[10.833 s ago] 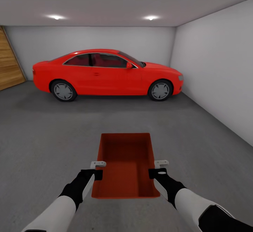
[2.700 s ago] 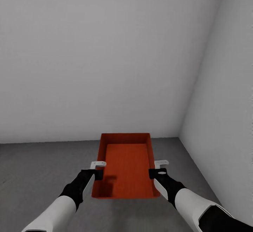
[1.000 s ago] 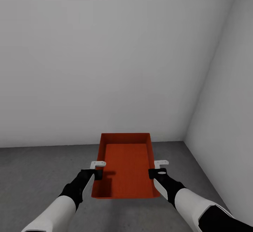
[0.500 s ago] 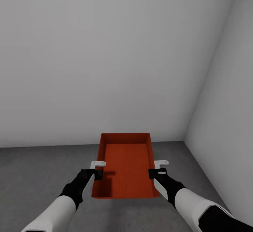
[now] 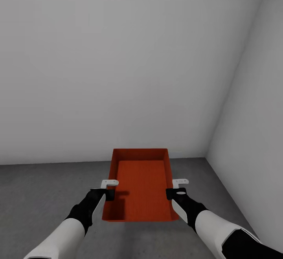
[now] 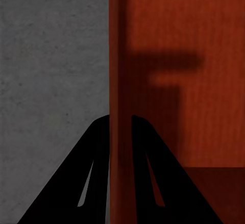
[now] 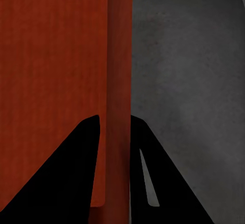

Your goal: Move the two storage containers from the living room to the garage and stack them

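1. My left jaws (image 5: 110, 188) pinch the left wall of the orange-red storage container (image 5: 141, 184).
2. The container hangs between my arms, long way pointing ahead, above the grey garage floor (image 5: 39, 188).
3. My right jaws (image 5: 180, 187) pinch its right wall.

two plain white walls (image 5: 118, 74) meet in a corner at the right, above the mottled dark grey floor (image 5: 39, 188).

No legible text, labels, brand marks, numbers or signs on any surface in the three views.
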{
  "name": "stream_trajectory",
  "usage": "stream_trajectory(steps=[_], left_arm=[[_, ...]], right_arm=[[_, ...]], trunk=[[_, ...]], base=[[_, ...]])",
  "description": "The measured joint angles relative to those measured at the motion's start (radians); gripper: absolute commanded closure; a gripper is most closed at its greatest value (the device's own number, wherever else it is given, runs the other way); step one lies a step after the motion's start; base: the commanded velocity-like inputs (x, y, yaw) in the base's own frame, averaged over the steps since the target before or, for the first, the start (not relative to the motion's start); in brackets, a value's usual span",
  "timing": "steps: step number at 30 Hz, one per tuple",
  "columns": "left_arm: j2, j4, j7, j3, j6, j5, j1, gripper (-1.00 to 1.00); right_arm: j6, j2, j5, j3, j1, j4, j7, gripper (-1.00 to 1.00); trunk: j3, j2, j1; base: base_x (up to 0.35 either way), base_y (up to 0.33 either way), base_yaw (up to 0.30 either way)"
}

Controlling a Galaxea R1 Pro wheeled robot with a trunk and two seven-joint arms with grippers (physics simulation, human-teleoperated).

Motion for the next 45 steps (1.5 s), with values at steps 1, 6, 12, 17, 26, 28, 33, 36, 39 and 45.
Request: stream_trajectory(steps=[1, 6, 12, 17, 26, 28, 33, 36, 39, 45], left_arm=[[0.0, 0.0, 0.0, 0.0, 0.0, 0.001, 0.0, 1.0], [0.001, -0.001, -0.001, 0.0, 0.001, 0.0, 0.0, 1.0], [-0.001, 0.0, -0.002, 0.002, -0.002, -0.004, 0.0, 1.0], [-0.001, -0.001, -0.002, 0.002, 0.0, -0.005, 0.0, 1.0], [0.0, -0.002, -0.003, 0.003, 0.001, -0.005, 0.0, 1.0], [0.001, -0.002, -0.004, 0.003, 0.001, -0.004, 0.0, 1.0], [0.001, -0.002, -0.005, 0.004, 0.001, -0.005, 0.0, 1.0], [0.001, -0.002, -0.005, 0.004, 0.001, -0.006, 0.0, 1.0], [0.001, -0.002, -0.006, 0.004, 0.001, -0.007, 0.0, 1.0], [0.001, -0.001, -0.007, 0.005, 0.0, -0.008, 0.0, 1.0]], right_arm=[[0.0, 0.0, 0.0, 0.0, 0.0, 0.0, 0.0, 1.0], [0.0, 0.0, 0.001, -0.001, 0.0, -0.001, 0.0, 1.0], [0.0, -0.001, 0.001, -0.001, 0.0, -0.001, 0.0, 1.0], [0.0, 0.0, 0.001, -0.001, 0.0, -0.001, 0.0, 1.0], [0.0, 0.0, 0.001, -0.002, 0.0, -0.001, 0.0, 1.0], [0.0, 0.001, 0.002, -0.002, 0.0, -0.001, 0.0, 1.0], [0.0, 0.001, 0.003, -0.003, 0.0, 0.0, 0.0, 1.0], [0.0, 0.001, 0.003, -0.003, 0.0, -0.001, 0.0, 1.0], [0.0, 0.001, 0.003, -0.003, 0.0, 0.0, 0.0, 1.0], [0.0, 0.001, 0.004, -0.004, 0.0, -0.001, 0.0, 1.0]], trunk=[[0.0, 0.0, 0.0], [0.0, 0.0, 0.0], [0.0, 0.0, 0.0], [0.0, 0.0, 0.0], [0.0, 0.0, 0.0], [-0.006, -0.014, 0.008], [-0.022, -0.049, 0.027], [-0.031, -0.07, 0.038], [-0.038, -0.084, 0.046], [-0.038, -0.084, 0.046]], base=[[0.0, 0.0, 0.0], [0.0, 0.0, 0.0], [0.0, 0.0, 0.0], [0.0, 0.0, 0.0], [0.0, 0.0, 0.0], [0.0, 0.0, 0.0], [0.0, 0.0, 0.0], [0.0, 0.0, 0.0], [0.0, 0.0, 0.0], [0.0, 0.0, 0.0]])
